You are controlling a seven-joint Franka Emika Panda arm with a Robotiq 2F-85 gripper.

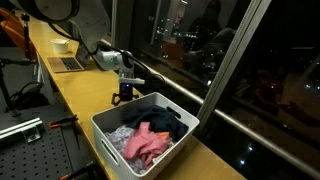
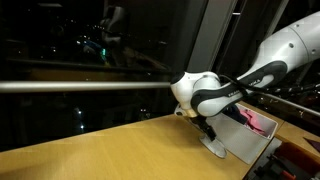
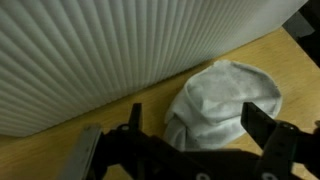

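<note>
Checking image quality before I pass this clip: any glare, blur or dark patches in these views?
Both exterior views: the night window shows scattered reflections and city lights, no glare on the counter. Wrist view: soft overall, the fingers dark and blurred at the bottom, the white cloth and ribbed bin wall bright, not blown out.

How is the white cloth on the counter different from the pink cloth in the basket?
The white cloth lies alone on the wooden counter, outside the basket, near the open jaws; the pink cloth lies inside the basket, on other clothes. One is white, the other pink. Both are crumpled, not folded.
</note>
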